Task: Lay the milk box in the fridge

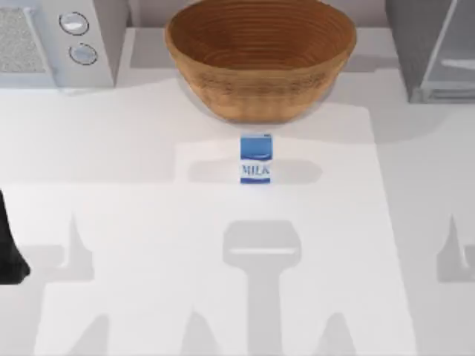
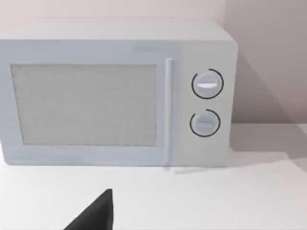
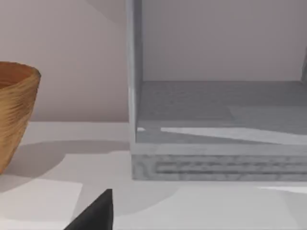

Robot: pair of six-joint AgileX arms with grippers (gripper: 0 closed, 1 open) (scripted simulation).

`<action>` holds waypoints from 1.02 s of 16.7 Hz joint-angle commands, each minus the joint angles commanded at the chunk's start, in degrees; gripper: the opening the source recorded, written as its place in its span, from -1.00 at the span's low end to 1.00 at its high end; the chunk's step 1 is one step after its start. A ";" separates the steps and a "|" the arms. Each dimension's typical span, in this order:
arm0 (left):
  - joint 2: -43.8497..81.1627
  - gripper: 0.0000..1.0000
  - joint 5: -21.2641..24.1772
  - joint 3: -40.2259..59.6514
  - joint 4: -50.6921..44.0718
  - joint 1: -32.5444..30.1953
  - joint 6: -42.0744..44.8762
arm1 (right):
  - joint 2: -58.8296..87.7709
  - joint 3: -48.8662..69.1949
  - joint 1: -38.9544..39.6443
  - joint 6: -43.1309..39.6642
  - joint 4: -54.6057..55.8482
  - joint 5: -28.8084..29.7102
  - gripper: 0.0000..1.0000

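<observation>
Left gripper (image 2: 98, 213): a dark fingertip edge shows in the left wrist view, low in front of the microwave; whether its fingers are spread or closed I cannot tell. It carries nothing that shows.

Right gripper (image 3: 96, 213): a like dark tip shows in the right wrist view, facing the fridge; finger state cannot be told here either, and nothing is seen in it.

Left arm (image 1: 11, 252): a dark part sits at the table's left edge in the top view, well left of the milk box, apparently parked.

Milk box (image 1: 256, 159): upright on the table (image 1: 133, 222), blue top up, "MILK" lettering facing the camera, untouched. It is the landmark for the rest.

Woven basket (image 1: 260, 55): just behind the milk box, apart from it.

Microwave (image 2: 115, 93): far back and left of the milk box, door shut, two round knobs on its panel.

Fridge (image 3: 216, 124): far back and right of the milk box, well apart; the right wrist view looks into a bare grey shelf, so the door seems open or see-through, I cannot tell which.

Progress: by my judgement nothing is done yet. The box is not grasped, not lifted, not moved.

Left to do: reach the box, grip it, carry it right and back to the fridge, lay it inside, let go.
</observation>
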 joint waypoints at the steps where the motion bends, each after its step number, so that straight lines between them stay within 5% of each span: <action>1: 0.00 1.00 0.00 0.00 0.00 0.00 0.00 | 0.00 0.00 0.00 0.00 0.00 0.00 1.00; 8: 0.00 1.00 0.00 0.00 0.00 0.00 0.00 | 12.15 7.97 6.97 2.15 5.80 4.99 1.00; 17: 0.00 1.00 0.00 0.00 0.00 0.00 0.00 | 61.03 35.45 28.06 9.32 26.16 23.33 1.00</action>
